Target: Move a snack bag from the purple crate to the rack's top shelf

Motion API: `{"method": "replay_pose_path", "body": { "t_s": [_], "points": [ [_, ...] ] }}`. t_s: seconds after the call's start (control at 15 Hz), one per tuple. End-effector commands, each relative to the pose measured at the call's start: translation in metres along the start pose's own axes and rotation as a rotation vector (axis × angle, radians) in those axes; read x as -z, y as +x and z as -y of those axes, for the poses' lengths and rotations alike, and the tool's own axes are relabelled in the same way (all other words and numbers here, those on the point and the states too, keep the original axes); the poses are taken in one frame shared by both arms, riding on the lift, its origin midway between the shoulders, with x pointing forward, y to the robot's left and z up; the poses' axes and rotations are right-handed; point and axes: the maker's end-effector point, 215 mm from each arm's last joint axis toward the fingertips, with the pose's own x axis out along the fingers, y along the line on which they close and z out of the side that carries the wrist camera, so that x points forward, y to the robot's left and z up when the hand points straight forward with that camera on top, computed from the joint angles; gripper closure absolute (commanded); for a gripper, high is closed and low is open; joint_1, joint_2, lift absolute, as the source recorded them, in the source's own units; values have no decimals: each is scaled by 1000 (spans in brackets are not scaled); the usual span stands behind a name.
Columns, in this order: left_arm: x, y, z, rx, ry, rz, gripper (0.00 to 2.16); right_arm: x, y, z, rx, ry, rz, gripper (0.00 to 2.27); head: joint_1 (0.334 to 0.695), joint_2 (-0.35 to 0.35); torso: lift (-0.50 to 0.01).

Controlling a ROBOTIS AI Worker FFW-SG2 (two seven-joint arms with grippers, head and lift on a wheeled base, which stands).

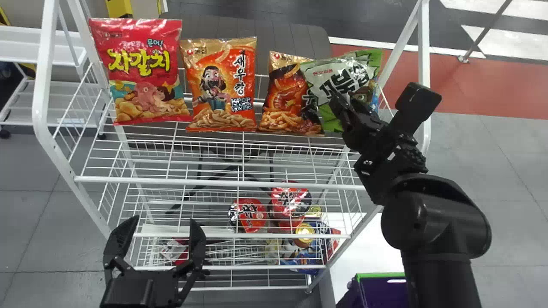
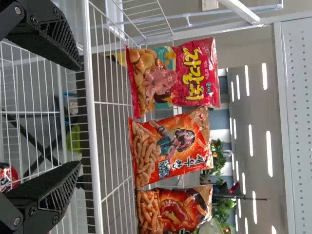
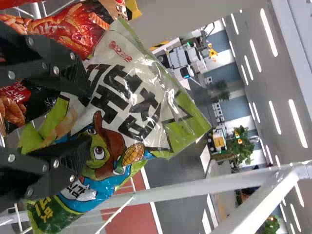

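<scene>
In the head view my right gripper [image 1: 344, 113] is at the right end of the rack's top shelf [image 1: 222, 183], over the lower front of a green and white snack bag [image 1: 338, 79]. The bag leans beside an orange and black bag. Seen from the right wrist, my gripper [image 3: 90, 117] is shut on the green snack bag [image 3: 131, 97], one finger on either side of bunched film. My left gripper [image 1: 156, 233] stands open and empty before the rack; its fingers also show wide apart in the left wrist view [image 2: 80, 117]. The purple crate [image 1: 383, 291] is low at the right.
A red bag [image 1: 143, 72], an orange bag [image 1: 222, 85] and an orange and black bag [image 1: 284, 96] stand along the top shelf. The rack's right post [image 1: 424, 47] rises close to my right gripper. Red cups [image 1: 291, 199] and other goods occupy lower shelves.
</scene>
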Motion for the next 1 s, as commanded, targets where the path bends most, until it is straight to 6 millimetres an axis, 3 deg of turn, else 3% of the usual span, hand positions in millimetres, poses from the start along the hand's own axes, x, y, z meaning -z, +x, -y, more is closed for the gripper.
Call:
{"method": "replay_pose_path", "body": {
  "t_s": [0.0,0.27,0.33,0.4,0.53,0.6,0.93],
  "points": [
    [1,0,0,-1,-1,-1,137,3,0,-4,-3,-4,-5,1899,695,-154,0],
    [2,0,0,0,1,-4,137,1,0,6,37,-11,7,1872,695,-155,0],
    [2,0,0,0,1,-4,137,2,1,10,51,-13,9,1750,695,-157,0],
    [1,0,0,0,-1,-2,137,-2,1,11,55,-16,23,1487,695,-160,0],
    [4,-1,0,0,2,-7,137,-4,1,15,70,-25,36,464,695,-166,0],
    [4,-1,0,0,1,-6,137,-4,2,19,80,-29,39,164,695,-169,0],
    [5,-1,0,-1,2,-9,137,-10,6,35,154,-38,64,140,695,-189,0]
  ]
}}
